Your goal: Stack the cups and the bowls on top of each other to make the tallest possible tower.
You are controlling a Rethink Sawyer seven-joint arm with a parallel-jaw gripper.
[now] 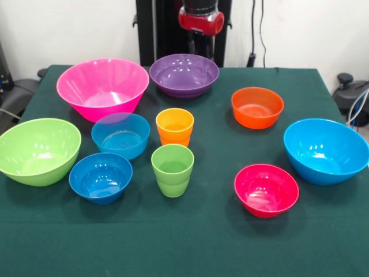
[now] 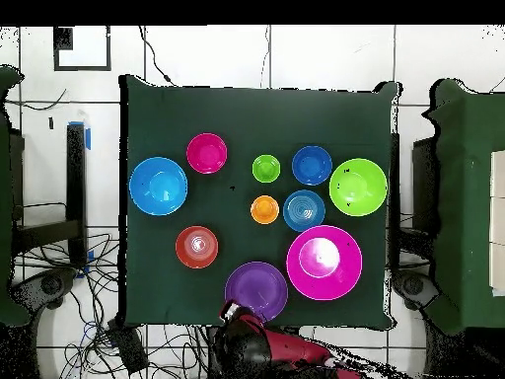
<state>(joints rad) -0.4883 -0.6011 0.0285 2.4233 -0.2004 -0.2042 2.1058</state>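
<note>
Glossy bowls and cups all apart, unstacked; may slip or topple if grabbed off-centre. Fingers' state: cannot tell.

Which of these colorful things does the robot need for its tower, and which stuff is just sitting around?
For the tower:
- orange cup, green cup
- bowls: pink, purple, lime green, orange, big blue, red-pink, light blue, dark blue

Just around:
- green tablecloth
- cables on the floor
</note>
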